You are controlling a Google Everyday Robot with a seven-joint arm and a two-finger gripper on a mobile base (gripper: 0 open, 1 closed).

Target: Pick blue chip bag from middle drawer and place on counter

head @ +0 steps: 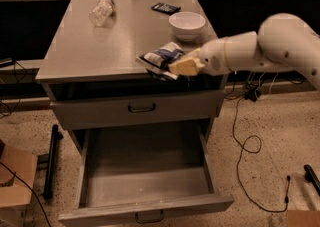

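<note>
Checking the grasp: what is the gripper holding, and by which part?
The gripper holds the blue chip bag by one end, over the counter.

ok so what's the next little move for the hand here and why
Probably carry the blue chip bag a little further in over the counter, then lower it. The hand grips the bag right at the counter's front edge, above the open middle drawer, so releasing here risks it slipping off. Bare surface lies left of the white bowl.
</note>
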